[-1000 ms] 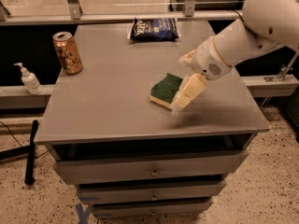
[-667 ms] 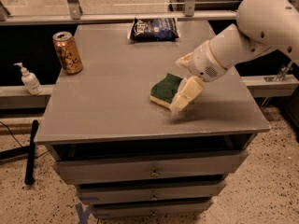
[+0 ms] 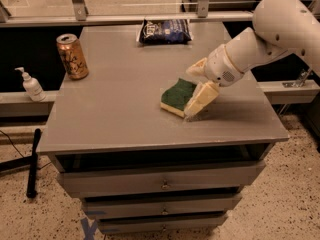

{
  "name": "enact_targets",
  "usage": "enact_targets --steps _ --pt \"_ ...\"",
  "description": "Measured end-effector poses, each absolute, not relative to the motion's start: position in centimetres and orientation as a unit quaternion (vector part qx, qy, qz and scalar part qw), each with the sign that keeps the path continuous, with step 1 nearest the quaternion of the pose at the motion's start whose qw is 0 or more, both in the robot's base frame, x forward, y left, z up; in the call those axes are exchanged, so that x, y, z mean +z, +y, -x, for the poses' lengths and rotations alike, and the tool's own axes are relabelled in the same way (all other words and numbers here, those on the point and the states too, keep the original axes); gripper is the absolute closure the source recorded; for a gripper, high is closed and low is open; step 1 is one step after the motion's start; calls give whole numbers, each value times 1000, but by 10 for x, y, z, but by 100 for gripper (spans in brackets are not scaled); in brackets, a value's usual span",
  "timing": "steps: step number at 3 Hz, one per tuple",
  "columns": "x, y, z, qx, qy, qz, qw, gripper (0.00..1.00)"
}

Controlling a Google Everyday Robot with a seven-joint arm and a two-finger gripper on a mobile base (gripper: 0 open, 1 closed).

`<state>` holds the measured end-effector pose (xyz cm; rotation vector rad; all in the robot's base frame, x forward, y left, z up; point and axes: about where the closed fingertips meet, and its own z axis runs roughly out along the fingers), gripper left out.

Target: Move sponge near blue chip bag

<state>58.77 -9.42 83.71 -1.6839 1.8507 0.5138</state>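
The sponge (image 3: 176, 96), dark green on top with a pale yellow base, lies flat on the grey table (image 3: 120, 109), right of its middle. My gripper (image 3: 190, 92) reaches in from the right on a white arm and is open. One cream finger (image 3: 202, 99) stands by the sponge's near right edge, the other finger (image 3: 196, 68) behind its far right corner. The sponge's right end lies between them. The blue chip bag (image 3: 165, 31) lies flat at the table's far edge, well behind the sponge.
A gold-orange drink can (image 3: 72, 56) stands upright near the table's far left corner. A white pump bottle (image 3: 31, 85) stands on a low ledge left of the table. Drawers (image 3: 162, 184) sit under the tabletop. A black pole (image 3: 33, 161) leans at lower left.
The arm's upper part has shifted slightly left. The gripper stays around the sponge's right end, and the sponge has not moved.
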Motion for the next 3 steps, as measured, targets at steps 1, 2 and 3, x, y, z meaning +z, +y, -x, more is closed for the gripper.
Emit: enact_targets --steps 1,2,3 --pt "836 -96 -593 194 687 638 289 41" --pt "838 -98 -598 196 687 639 286 64" --pt "850 -106 -601 189 692 636 284 87"
